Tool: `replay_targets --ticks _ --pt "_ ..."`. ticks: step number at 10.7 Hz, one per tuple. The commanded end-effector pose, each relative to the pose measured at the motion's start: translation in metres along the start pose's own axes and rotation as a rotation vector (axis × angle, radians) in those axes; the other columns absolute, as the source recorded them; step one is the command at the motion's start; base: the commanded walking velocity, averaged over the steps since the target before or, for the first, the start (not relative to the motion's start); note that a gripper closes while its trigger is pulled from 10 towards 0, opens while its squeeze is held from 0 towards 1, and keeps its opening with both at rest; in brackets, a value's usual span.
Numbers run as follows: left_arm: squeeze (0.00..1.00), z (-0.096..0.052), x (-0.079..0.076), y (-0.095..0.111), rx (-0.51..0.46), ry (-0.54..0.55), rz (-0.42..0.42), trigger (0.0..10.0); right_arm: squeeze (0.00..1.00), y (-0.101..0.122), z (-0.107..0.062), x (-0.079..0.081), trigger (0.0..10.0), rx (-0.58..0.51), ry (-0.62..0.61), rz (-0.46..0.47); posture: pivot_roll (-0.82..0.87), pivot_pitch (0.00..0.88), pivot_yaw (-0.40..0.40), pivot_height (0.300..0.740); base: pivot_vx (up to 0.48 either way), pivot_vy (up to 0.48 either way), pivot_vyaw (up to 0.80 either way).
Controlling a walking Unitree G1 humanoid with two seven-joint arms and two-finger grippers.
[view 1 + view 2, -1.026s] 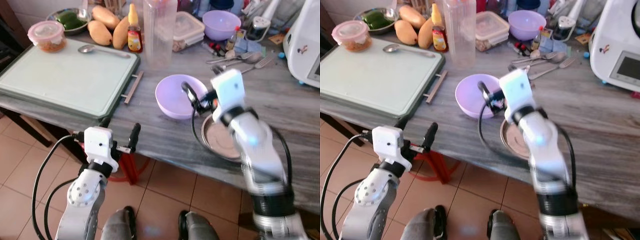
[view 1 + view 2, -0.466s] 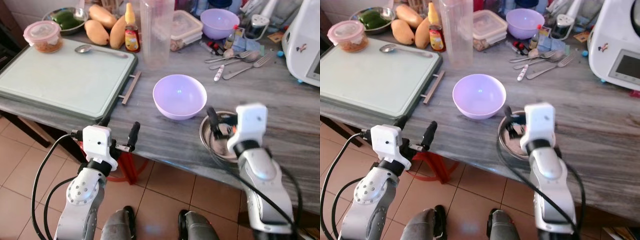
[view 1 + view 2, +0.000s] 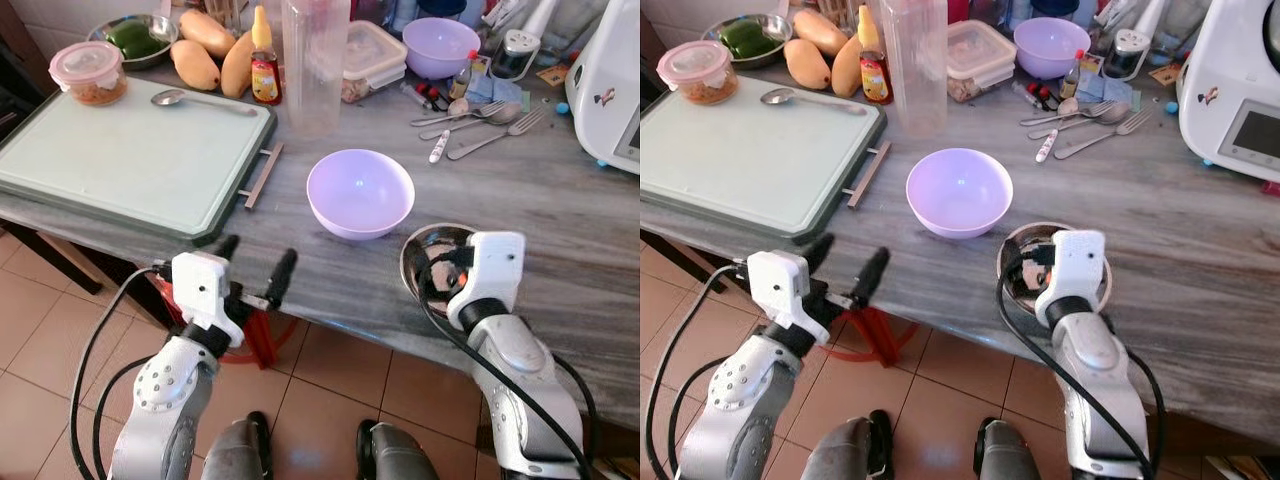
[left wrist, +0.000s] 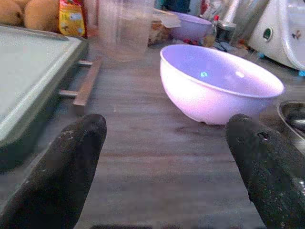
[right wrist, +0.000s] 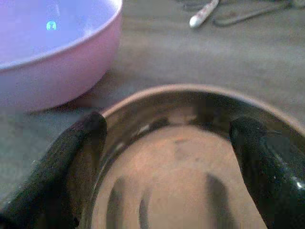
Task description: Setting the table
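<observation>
On the grey counter, reading from the left, a pale green tray lies flat with a spoon at its far edge. The left gripper hangs just off the near counter edge, below the tray's corner, its two black fingers spread wide and holding nothing. In the left wrist view they frame the lilac bowl, which stands upright ahead of them and well apart, empty.

Just right of that bowl and nearer the edge sits the steel dish, almost touching the bowl's foot. The right gripper is over this dish: the right wrist view shows its fingers apart, one by the dish's rim on the bowl side, the other over the opposite rim, gripping nothing. Whether either pad touches the metal cannot be told. The right forearm rises steeply from below the counter, wrist bent forward over the dish.

By my reading the right arm is much the nearer to the dish, which lies straight beneath its fingers; being round, it offers no long axis, so a grasp would have to pinch the rim. A second lilac bowl and the cutlery wait at the back right.
</observation>
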State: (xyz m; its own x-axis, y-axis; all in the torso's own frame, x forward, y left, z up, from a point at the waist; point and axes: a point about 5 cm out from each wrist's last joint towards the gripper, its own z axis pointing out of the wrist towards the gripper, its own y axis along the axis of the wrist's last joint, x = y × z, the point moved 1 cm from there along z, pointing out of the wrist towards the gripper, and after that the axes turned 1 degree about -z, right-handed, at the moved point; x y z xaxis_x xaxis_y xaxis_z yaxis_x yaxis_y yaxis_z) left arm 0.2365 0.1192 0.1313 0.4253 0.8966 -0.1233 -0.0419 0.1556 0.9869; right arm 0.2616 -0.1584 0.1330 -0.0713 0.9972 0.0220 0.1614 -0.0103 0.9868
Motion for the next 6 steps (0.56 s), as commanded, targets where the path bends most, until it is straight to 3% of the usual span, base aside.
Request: replay_targets --ticks 1,6 --pt "0.0 -0.003 -0.002 0.0 0.008 -0.018 -0.004 10.0 0.0 -0.002 -0.002 0.001 10.0 0.018 0.015 0.025 -0.03 0.175 -0.002 0.74 0.0 0.0 0.0" --pt "0.0 -0.004 -0.003 0.0 0.017 -0.029 -0.005 10.0 0.0 -0.003 0.001 0.012 10.0 0.061 0.1 0.099 -0.03 0.175 -0.005 0.74 0.0 0.0 0.0"
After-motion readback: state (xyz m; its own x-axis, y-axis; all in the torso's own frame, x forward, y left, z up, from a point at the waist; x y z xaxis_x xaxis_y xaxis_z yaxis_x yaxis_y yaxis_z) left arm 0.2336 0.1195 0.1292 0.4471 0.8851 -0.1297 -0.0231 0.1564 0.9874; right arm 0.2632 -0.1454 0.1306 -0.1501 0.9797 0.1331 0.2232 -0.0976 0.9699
